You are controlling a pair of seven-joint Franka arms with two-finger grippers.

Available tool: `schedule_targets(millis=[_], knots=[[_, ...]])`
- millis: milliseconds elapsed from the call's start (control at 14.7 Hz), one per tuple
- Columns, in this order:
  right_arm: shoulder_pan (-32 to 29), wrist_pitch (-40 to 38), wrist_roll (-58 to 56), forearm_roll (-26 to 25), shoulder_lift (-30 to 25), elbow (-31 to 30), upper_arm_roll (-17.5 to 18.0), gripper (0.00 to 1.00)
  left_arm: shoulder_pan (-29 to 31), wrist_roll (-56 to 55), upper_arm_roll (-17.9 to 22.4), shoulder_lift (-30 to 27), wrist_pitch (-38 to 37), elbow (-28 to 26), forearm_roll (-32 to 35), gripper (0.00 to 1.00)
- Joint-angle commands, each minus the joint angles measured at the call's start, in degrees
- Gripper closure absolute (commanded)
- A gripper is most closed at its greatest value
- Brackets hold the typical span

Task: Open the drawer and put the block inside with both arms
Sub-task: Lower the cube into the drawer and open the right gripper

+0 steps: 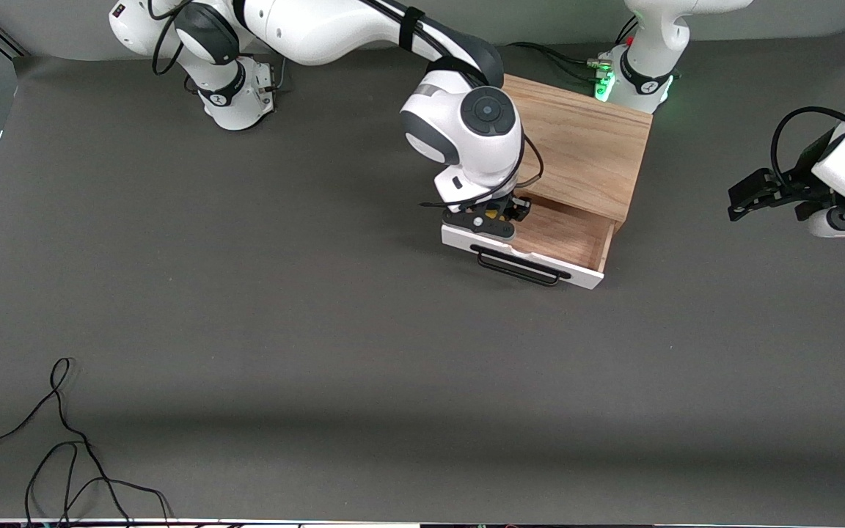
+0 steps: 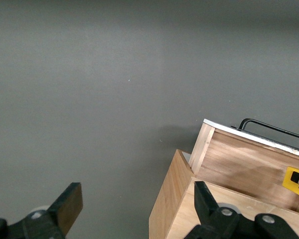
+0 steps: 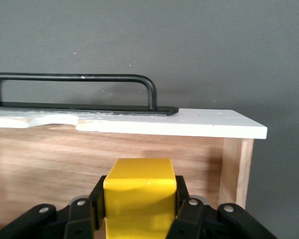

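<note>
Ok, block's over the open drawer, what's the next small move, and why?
Probably lower the right gripper a little and open it. It is shut on the yellow block, held over the wooden floor of the open drawer, inside the white front. The left gripper waits open, off to the side.

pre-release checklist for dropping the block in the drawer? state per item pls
1. Drawer pulled open, wooden floor exposed: ok.
2. Block clamped between the right gripper fingers: ok.
3. Right gripper over the drawer's interior, inside the white front: ok.
4. Block low enough to let go without bouncing: cannot tell; it hangs against the inner wall, but the floor under it is hidden.
5. Left gripper open and waiting off the box, toward the left arm's end of the table: ok.
6. Drawer floor free of other things: ok where visible.
</note>
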Motion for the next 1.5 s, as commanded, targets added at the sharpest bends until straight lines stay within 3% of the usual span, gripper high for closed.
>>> schedule_targets(millis=[0, 272, 613, 681, 749, 817, 1089, 1430], knots=[[1.05, 0.83, 1.67, -1.41, 0.72, 0.05, -0.65, 0.94, -0.02, 0.99, 0.12, 0.01, -1.01, 0.65, 0.7, 0.0], [1.31, 2.4, 1.76, -1.59, 1.34, 0.05, -0.65, 0.82, -0.02, 0.99, 0.12, 0.1, -1.0, 0.65, 0.7, 0.0], [1.58, 4.6, 2.28, -2.82, 2.92, -0.04, -0.65, 0.78, -0.02, 0.99, 0.21, 0.1, -1.01, 0.65, 0.7, 0.0], [1.58, 4.6, 2.64, -2.91, 2.92, -0.04, -0.65, 0.69, -0.02, 1.08, 0.21, 0.1, -1.09, 0.65, 0.62, 0.0], [1.58, 4.6, 2.73, -2.91, 2.92, -0.04, -0.65, 0.4, -0.02, 1.08, 0.21, 0.01, -1.09, 0.65, 0.7, 0.0], [1.75, 4.6, 2.73, -3.6, 2.83, -0.04, -0.65, 0.01, -0.02, 0.99, 0.21, 0.01, -1.09, 0.65, 0.7, 0.0], [2.11, 3.91, 2.73, -6.16, 1.96, 0.58, -0.56, 0.0, -0.02, 1.08, 0.21, 0.01, -1.09, 0.65, 0.7, 0.0], [-1.22, -2.59, 2.02, -4.67, -6.11, 1.02, -0.65, 0.0, -0.02, 0.99, 0.3, 0.01, -1.09, 0.56, 0.7, 0.0]])
